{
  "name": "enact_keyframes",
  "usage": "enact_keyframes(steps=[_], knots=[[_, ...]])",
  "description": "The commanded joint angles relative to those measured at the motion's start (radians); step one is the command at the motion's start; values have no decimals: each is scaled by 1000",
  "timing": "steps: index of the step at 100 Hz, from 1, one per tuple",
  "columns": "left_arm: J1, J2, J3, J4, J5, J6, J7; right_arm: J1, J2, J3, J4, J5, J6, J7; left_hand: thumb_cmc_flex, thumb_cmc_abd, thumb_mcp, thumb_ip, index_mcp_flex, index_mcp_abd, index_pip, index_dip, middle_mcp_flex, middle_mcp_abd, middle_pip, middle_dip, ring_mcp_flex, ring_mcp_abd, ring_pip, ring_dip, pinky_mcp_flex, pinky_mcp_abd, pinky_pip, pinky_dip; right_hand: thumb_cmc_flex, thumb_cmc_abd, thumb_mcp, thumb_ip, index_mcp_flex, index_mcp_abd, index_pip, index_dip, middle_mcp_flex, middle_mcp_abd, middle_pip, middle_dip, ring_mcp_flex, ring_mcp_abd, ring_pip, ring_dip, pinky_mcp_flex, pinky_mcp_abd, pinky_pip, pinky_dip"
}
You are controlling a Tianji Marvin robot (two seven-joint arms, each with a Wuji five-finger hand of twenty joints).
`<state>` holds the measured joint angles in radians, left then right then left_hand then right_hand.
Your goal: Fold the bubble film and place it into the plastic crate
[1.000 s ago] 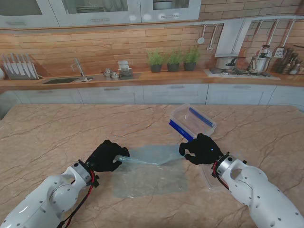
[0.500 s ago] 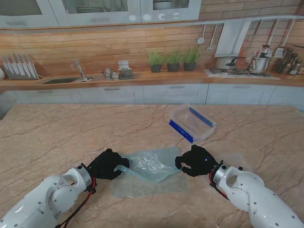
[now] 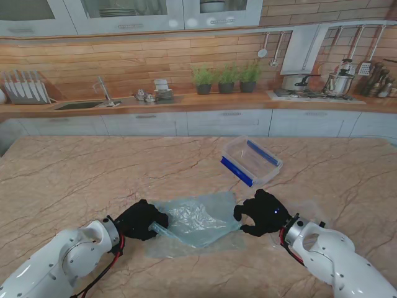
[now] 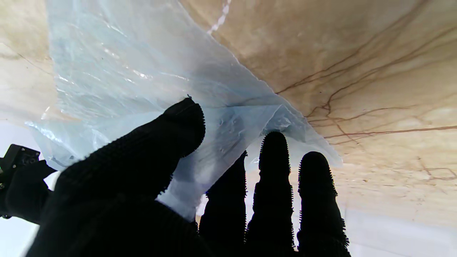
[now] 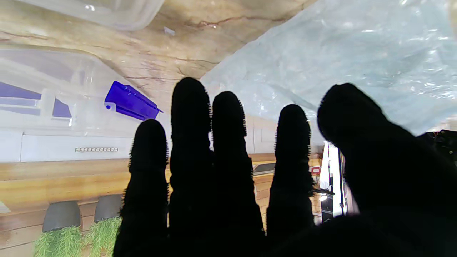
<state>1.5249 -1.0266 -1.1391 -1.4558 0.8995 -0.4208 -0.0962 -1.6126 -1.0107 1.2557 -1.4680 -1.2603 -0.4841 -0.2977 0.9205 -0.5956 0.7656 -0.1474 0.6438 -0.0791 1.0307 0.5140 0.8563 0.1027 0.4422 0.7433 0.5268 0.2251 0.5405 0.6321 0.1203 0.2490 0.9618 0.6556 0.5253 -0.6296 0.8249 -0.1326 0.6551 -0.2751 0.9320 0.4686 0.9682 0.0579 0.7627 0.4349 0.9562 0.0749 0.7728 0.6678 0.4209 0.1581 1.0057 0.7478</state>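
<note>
Both black-gloved hands pinch the translucent pale-blue bubble film (image 3: 197, 225) between them on the marble table (image 3: 74, 174): left hand (image 3: 140, 219), right hand (image 3: 263, 212). Clear blue-latched plastic crate (image 3: 251, 161) sits farther away.

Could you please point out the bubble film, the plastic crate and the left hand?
bubble film (image 3: 197, 218), stand view, crumpled middle.
plastic crate (image 3: 237, 171), stand view, blue clasp.
left hand (image 3: 140, 219), stand view, back of glove.

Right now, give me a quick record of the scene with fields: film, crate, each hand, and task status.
film: bubble film on the table, far edge lifted and being brought over toward me
crate: plastic crate, clear with blue latches, farther from me, to the right, no film inside
left hand: left hand holding the film's left side
right hand: right hand holding the film's right side
status: fold in progress, film not yet in crate
</note>
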Motion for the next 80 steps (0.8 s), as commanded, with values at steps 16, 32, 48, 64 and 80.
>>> enact_keyframes(steps=[16, 32, 48, 64, 80], knots=[[11, 3, 1, -11, -3, -1, -18, -42, 3, 34, -24, -8, -4, -11, -66, -67, -41, -17, 2, -13, -29, 3, -44, 9, 73, -118, -22, -8, -3, -6, -21, -15, -18, 23, -43, -30, -23, 4, -21, 21, -45, 32, -25, 12, -25, -4, -42, -12, -32, -8, -27, 39, -42, -12], [15, 4, -4, -17, -5, -5, -27, -55, 3, 47, -22, -13, 14, -18, -107, -74, -61, -20, -10, -1, -53, -9, -62, 17, 69, -151, -33, -6, -11, -10, -30, -12, -28, 20, -42, -25, -25, 10, -23, 21, -52, 42, -30, 11, -27, -3, -44, -13, -36, -8, -25, 43, -46, -10], [26, 9, -19, -40, 5, -15, -51, -64, 2, 57, -23, -15, 22, -27, -156, -62, -55, -16, -13, 18, -101, -4, -78, 19, 68, -177, -43, -7, -23, -14, -36, -8, -39, 19, -44, -23, -26, 11, -21, 21, -55, 49, -31, 12, -28, -2, -45, -13, -38, -7, -23, 49, -48, -7], [44, 16, -48, -70, 50, -30, -72, -79, -3, 78, -35, -10, 26, -51, -218, -37, -36, -6, -18, 28, -172, 13, -109, 25, 43, -198, -59, -8, -44, -24, -40, -10, -53, 18, -41, -19, -17, 10, -19, 14, -45, 56, -30, 12, -27, -1, -42, -14, -37, -5, -19, 49, -48, -4], [60, 19, -73, -91, 80, -41, -79, -92, -8, 97, -46, -5, 35, -80, -302, 26, -7, 62, -50, 59, -281, 21, -157, 38, 0, -225, -85, -8, -66, -33, -49, -6, -73, 18, -39, -14, -2, 8, -20, 9, -33, 55, -28, 13, -25, 0, -40, -13, -34, -3, -16, 49, -45, -1]])
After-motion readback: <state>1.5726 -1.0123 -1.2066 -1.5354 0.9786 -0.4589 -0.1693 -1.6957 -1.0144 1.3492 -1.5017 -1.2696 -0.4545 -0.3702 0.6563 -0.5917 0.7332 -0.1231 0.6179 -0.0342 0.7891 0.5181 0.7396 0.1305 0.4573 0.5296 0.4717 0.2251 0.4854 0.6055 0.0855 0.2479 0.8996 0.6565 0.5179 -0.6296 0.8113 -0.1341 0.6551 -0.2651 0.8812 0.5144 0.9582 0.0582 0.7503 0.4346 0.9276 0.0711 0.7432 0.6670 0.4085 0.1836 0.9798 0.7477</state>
